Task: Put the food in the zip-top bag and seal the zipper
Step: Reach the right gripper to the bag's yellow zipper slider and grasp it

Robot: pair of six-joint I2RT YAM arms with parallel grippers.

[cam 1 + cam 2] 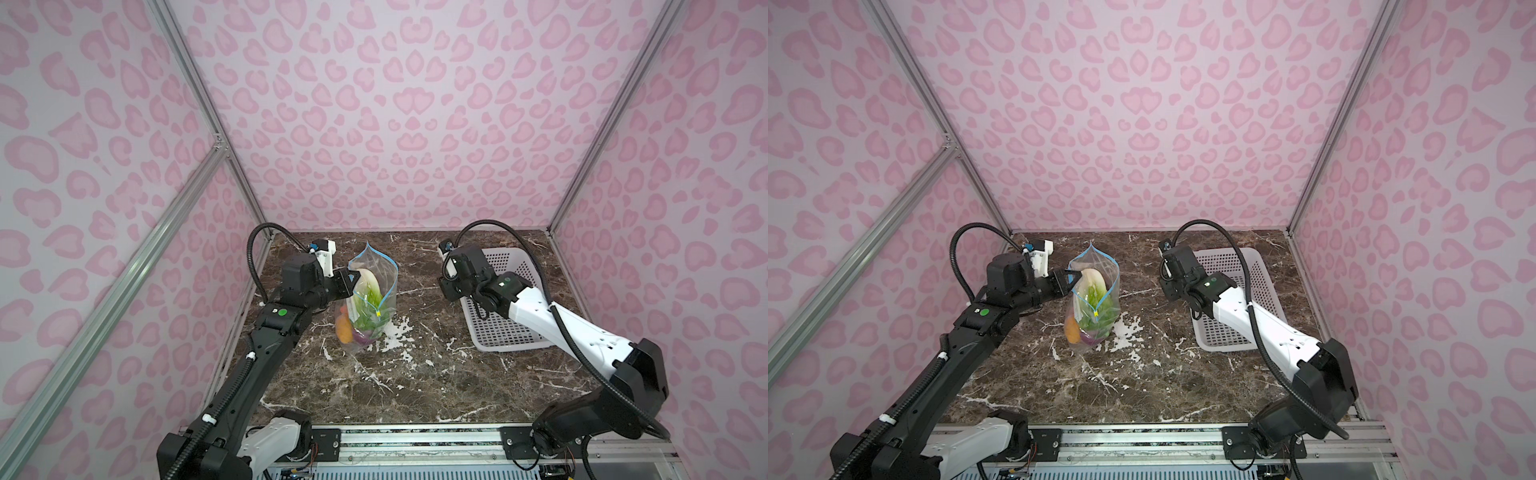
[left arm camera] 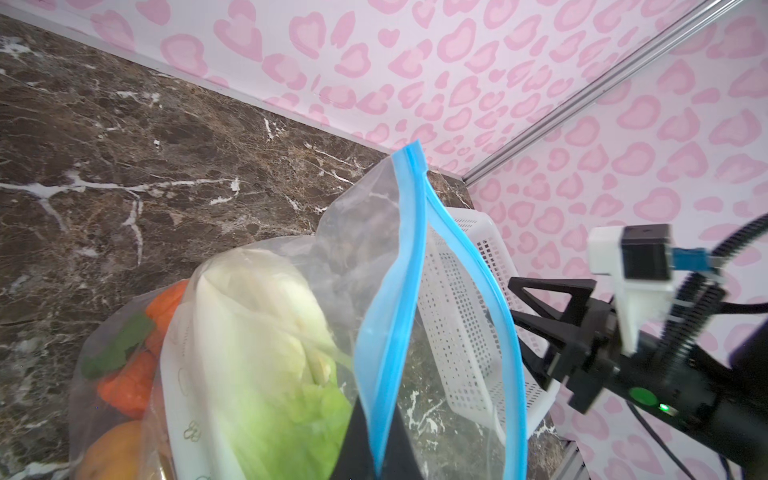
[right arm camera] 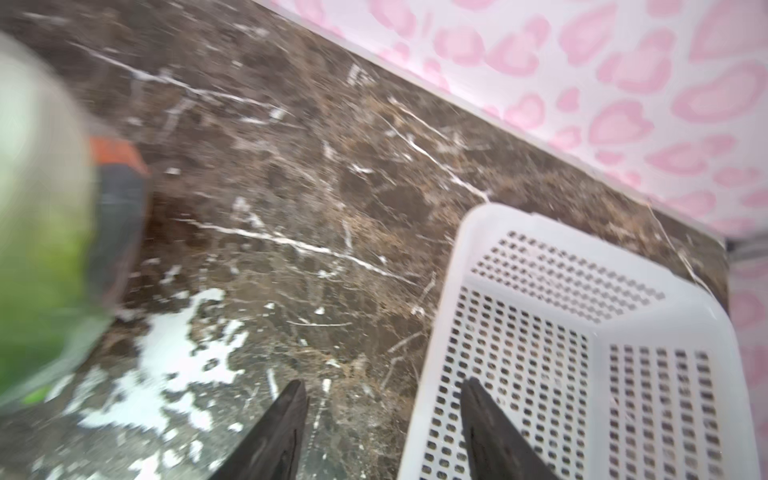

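Observation:
The clear zip-top bag (image 1: 371, 305) (image 1: 1093, 309) stands upright on the marble table with its mouth open. Inside it is the food: a white-green cabbage (image 1: 365, 279) (image 2: 257, 324), an orange carrot (image 2: 164, 301), an orange round fruit (image 1: 344, 329) and a purple onion (image 1: 360, 338). The light-blue zipper (image 1: 391, 286) (image 2: 409, 249) runs in a loop to a yellow-marked slider (image 1: 379, 310). My left gripper (image 1: 353, 276) (image 2: 376, 419) is shut on the zipper strip at the bag's left rim. My right gripper (image 3: 384, 386) hangs open and holds nothing, over the left rim of the basket.
A white perforated basket (image 1: 511, 345) (image 1: 1225, 345) (image 3: 453, 291) sits at the back right under my right arm. Pink patterned walls with metal posts close in the table on three sides. The blurred bag (image 3: 41, 249) shows at the edge of the right wrist view.

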